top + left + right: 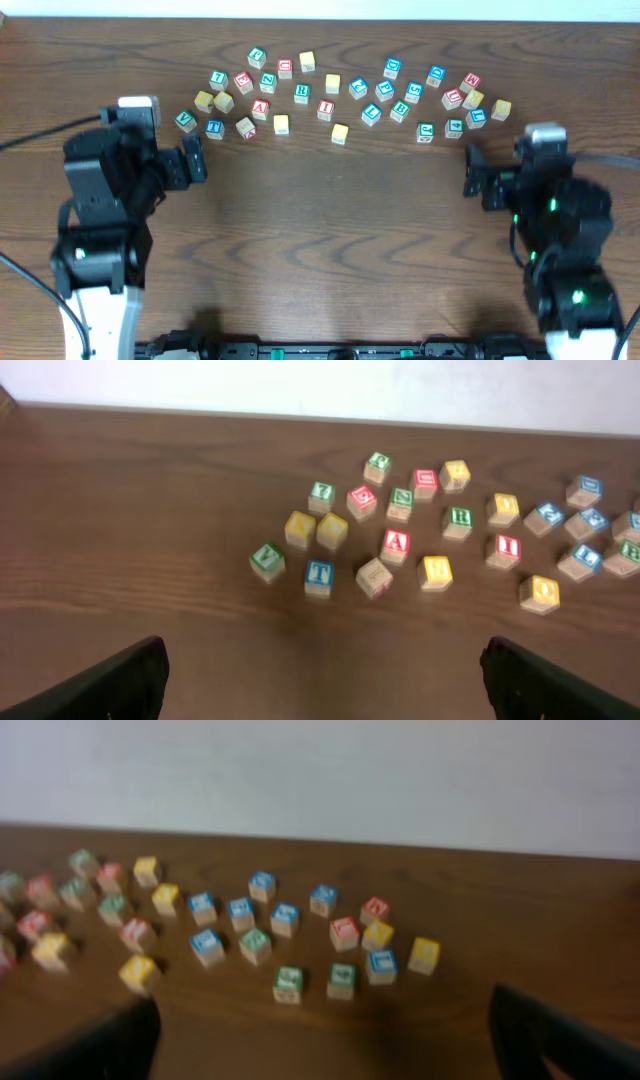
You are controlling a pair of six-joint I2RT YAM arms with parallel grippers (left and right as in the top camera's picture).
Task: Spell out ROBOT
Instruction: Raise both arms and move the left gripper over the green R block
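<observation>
Left gripper [195,160] and right gripper [470,171] hang empty, jaws wide apart; I'd take the green R cube [302,92] first, dropping straight down clear of the nearby red I cube [325,108].

Robot lab: wooden table [340,240], white wall [320,770]

The overhead camera is looking straight down at the table [330,230]. Both wrist cameras are facing the same alphabet cubes [458,520] from well above the table.
</observation>
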